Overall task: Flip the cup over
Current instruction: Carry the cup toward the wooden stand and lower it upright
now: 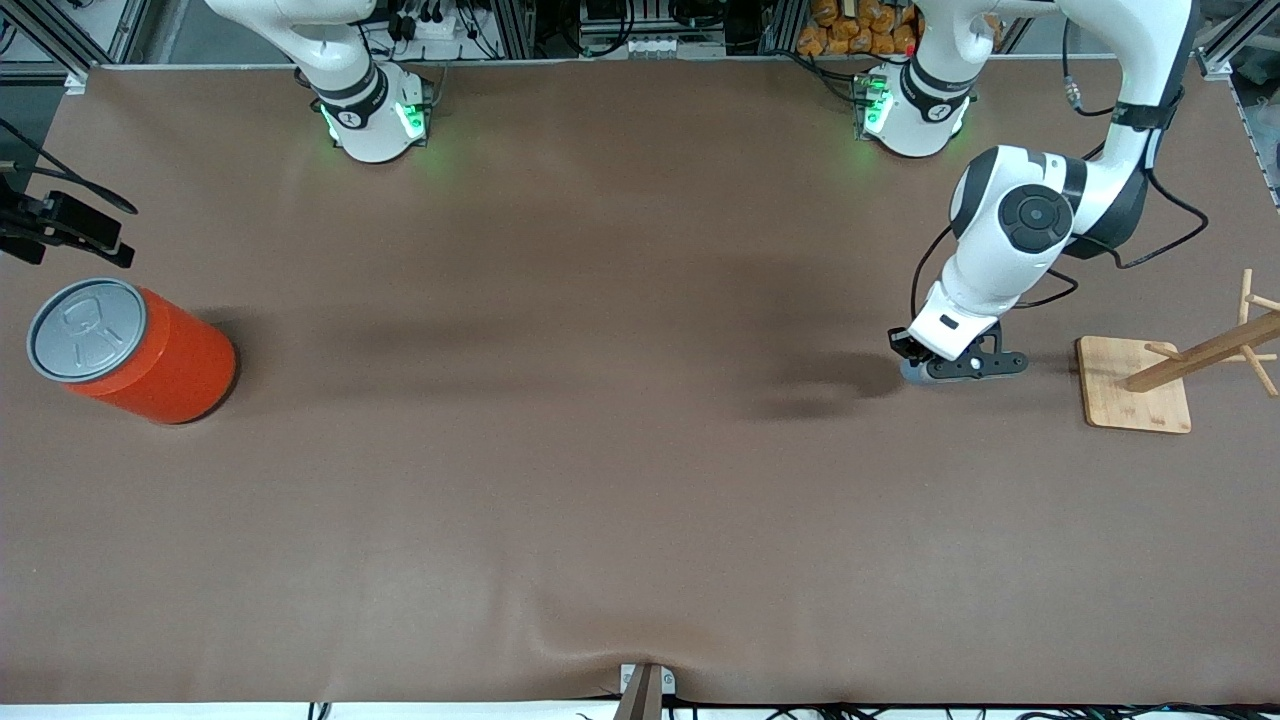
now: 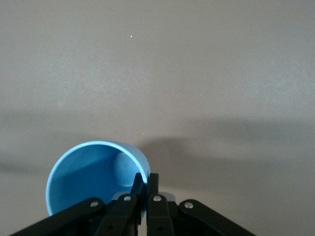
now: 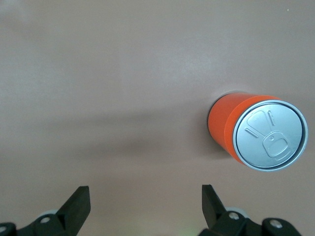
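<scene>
Blue plastic shows between the fingers of the left gripper [image 2: 144, 189]: they are pinched together on the wall of the cup [image 2: 91, 172], one finger inside the rim and one outside. From the left wrist view I look straight into the open mouth, so the cup's long axis seems to lie along the fingers' own line. In the front view only a sliver of the cup [image 1: 912, 372] peeks out under the left gripper [image 1: 960, 365], with the table [image 1: 600, 450] behind it, toward the left arm's end and near the wooden rack [image 1: 1150, 385]. Whether it touches the mat I cannot tell.

Any turning, I judge, must come from this wrist rolling about the rim it grips.

Open-fingered, the right gripper [image 3: 145, 206] waits high near the orange can [image 3: 253, 132], well apart from the cup.
</scene>
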Robot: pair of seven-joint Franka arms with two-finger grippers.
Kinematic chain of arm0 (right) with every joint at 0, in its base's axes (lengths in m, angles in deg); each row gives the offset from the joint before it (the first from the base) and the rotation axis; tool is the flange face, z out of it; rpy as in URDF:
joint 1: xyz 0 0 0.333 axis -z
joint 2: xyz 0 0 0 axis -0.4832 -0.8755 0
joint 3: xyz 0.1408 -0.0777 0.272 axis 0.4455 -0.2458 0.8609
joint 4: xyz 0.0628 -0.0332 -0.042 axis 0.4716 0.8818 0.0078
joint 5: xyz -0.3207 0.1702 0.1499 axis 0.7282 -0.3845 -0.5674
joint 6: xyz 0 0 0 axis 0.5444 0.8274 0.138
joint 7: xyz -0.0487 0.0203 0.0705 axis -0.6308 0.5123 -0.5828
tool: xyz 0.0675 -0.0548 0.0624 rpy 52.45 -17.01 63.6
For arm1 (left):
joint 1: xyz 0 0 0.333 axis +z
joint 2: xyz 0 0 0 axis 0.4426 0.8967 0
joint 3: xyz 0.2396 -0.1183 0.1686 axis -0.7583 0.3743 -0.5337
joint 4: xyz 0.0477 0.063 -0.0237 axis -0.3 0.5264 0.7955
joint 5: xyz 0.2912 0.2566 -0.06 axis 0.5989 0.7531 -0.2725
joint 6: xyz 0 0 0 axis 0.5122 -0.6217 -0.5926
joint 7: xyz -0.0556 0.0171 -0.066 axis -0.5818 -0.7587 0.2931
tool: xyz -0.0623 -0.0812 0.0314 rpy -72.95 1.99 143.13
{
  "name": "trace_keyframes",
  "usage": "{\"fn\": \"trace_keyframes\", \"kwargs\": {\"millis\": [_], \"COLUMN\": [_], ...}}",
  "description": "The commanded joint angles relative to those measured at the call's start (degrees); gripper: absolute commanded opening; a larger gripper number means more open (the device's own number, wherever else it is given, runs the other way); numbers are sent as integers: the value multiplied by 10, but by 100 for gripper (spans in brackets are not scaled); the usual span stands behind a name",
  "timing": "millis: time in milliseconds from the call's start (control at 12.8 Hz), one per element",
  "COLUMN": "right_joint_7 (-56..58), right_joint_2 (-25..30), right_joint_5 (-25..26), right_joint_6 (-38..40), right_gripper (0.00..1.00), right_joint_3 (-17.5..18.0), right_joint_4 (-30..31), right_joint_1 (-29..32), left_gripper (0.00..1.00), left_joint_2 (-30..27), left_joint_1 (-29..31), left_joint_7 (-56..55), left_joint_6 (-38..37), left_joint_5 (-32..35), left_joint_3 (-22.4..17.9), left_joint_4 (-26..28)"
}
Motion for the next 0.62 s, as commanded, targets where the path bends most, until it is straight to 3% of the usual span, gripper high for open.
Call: {"fn": "trace_keyframes", "kwargs": {"millis": [0,311,389,545], "right_joint_7": [5,5,6,5], "right_joint_2": [-6,-6,-6,-6], "right_joint_5": [-4,-4,-4,-4], "right_joint_6": [2,2,3,2], "right_gripper": [100,100,100,100], "right_joint_3": [5,5,6,5], "right_joint_4": [-12,-12,-12,-12], "right_joint_1": [10,10,9,10], "left_gripper": [0,0,5,81], "left_joint_2": [26,54,53,52], "left_joint_1": [8,20,25,30], "left_joint_7": [-10,-7,-1,-4], "left_joint_6": [39,48,47,46], "left_joint_5": [16,17,17,17], "left_joint_3": [1,0,0,1], "left_joint_4": [2,-8,-10,-13]}}
